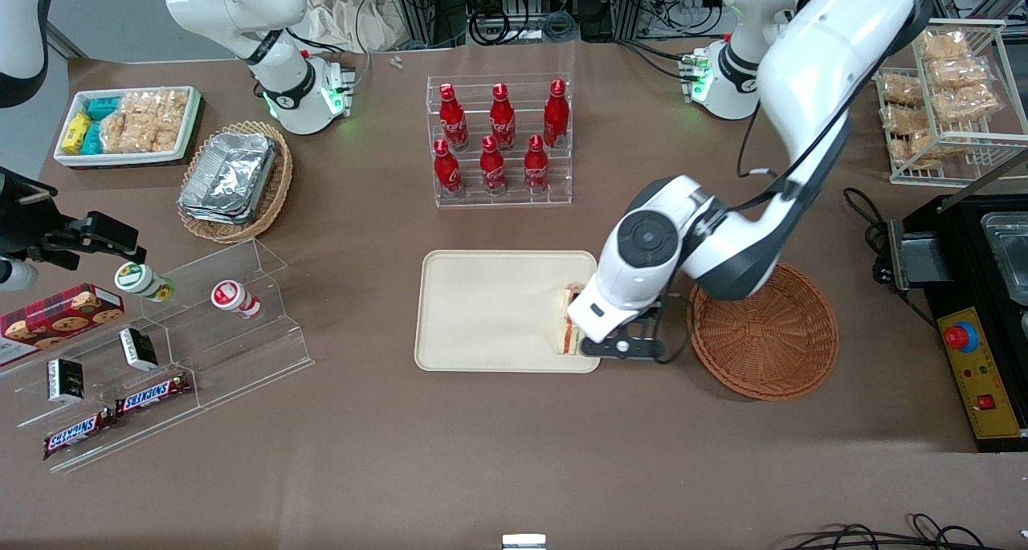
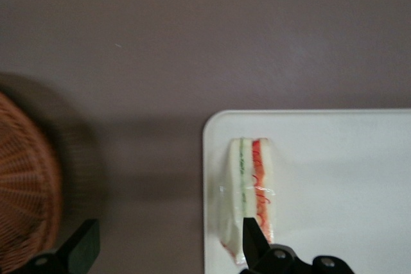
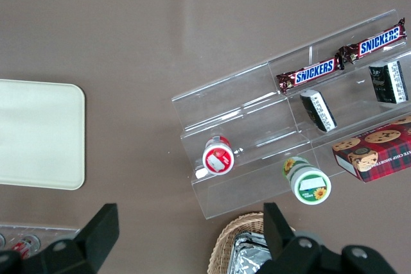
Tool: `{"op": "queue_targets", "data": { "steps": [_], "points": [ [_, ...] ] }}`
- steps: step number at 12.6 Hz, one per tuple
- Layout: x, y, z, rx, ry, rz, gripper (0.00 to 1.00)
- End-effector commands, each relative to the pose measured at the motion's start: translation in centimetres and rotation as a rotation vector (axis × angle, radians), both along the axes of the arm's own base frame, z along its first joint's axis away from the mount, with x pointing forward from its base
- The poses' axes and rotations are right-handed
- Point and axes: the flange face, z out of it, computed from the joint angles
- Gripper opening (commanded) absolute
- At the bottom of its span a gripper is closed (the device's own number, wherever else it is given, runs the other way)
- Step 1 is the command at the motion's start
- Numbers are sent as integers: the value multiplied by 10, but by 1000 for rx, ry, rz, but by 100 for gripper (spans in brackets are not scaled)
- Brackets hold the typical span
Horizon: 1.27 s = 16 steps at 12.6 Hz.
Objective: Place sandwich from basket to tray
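The sandwich [image 1: 571, 323] lies on the cream tray [image 1: 490, 309] at its edge nearest the reddish-brown basket [image 1: 763, 333], which holds nothing. My gripper [image 1: 620, 346] hangs well above that tray edge, between the sandwich and the basket. In the left wrist view the gripper [image 2: 168, 243] is open, its fingers wide apart. One finger [image 2: 254, 240] overlaps the end of the sandwich [image 2: 252, 181] and the other finger [image 2: 82, 247] is over the bare table near the basket [image 2: 26, 184]. The sandwich rests on the tray [image 2: 340, 184], red and green filling lines showing.
A clear rack of red bottles [image 1: 499, 144] stands farther from the camera than the tray. An acrylic shelf with snacks [image 1: 161, 349], a tan basket of foil trays [image 1: 233, 181] and a white snack tray [image 1: 128, 124] lie toward the parked arm's end. A black appliance [image 1: 980, 309] stands beside the basket.
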Motion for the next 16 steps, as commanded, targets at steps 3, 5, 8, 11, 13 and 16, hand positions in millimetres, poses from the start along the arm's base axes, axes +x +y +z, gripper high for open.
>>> {"op": "queue_targets", "data": {
  "steps": [3,5,8,11,13,16],
  "points": [
    [1,63,81,-15,-52,167,100],
    [5,101,115,-32,-55,253,100],
    [2,174,156,-24,-10,301,100],
    [-22,248,166,-62,62,217,99],
    [-48,290,162,-89,38,189,99],
    [-77,289,153,-62,28,154,100]
  ]
}}
